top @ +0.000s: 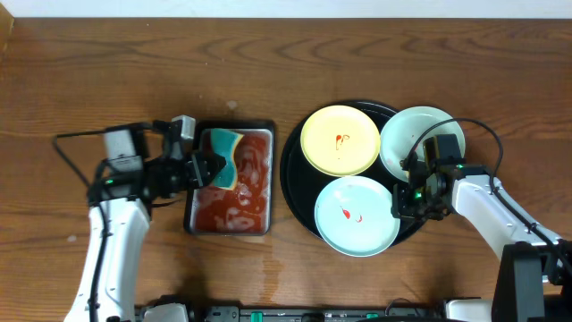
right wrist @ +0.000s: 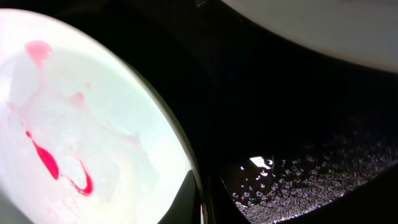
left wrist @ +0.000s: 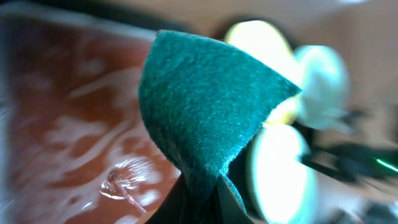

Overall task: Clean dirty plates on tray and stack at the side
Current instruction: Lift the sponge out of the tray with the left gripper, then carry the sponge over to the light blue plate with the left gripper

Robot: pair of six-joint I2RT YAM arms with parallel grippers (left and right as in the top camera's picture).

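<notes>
Pinching the edge of the near mint plate (right wrist: 93, 112), the right end effector (right wrist: 202, 202) stands narrow, a finger on each side of the rim, with the black tray (right wrist: 280, 124) bare and wet beside it. Just beyond it the far mint plate (top: 411, 134) overhangs the tray's rim. The yellow plate (top: 340, 139) lies to its far left. The left end effector (top: 207, 167) grips a teal sponge (left wrist: 205, 112) over the metal tray (top: 189, 215), with open surface (top: 402, 54) beyond.

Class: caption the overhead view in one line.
Left gripper holds teal sponge over metal tray of red liquid; right gripper pinches red-smeared mint plate on round black tray.
</notes>
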